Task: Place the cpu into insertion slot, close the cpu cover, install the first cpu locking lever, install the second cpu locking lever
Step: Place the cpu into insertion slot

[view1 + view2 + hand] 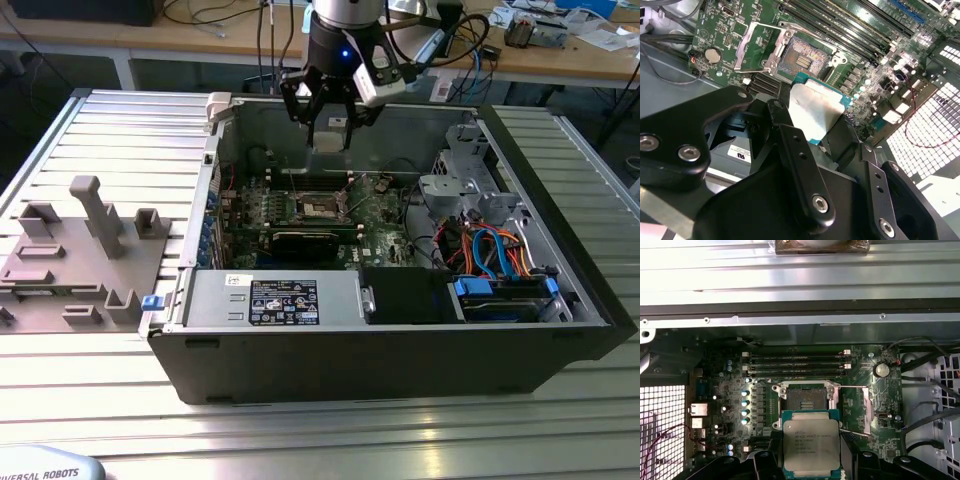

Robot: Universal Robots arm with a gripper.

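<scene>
Fingers of the black end effector are clenched on the cpu, pinching it by two opposite edges. The chip is a flat square: a silvery-grey metal top with rounded corners and small side tabs, seated on a thin green carrier that shows as a border all round. In the first wrist view the metal top carries lines of fine dark print, and the cpu sits level between the end effector fingers.

In the exterior view the end effector hangs at twelve o'clock over the open computer case, holding the cpu clear above the green board, not seated. The insertion slot lies beneath it, toward six o'clock from the chip.

The insertion slot is uncovered, a dark square field of fine contacts inside a silvery rim; the first wrist view shows the same insertion slot just beyond the chip's far edge. The cpu cover stands swung open beside the slot, a thin silvery frame with green board showing through its window; its frame borders the slot on the side nearer a coin cell. Long black memory slots run along another side.

Further out in the exterior view, a grey power supply fills the case at seven o'clock, blue and orange cables at four o'clock. A grey fixture tray rests on the ribbed tabletop at nine o'clock.
</scene>
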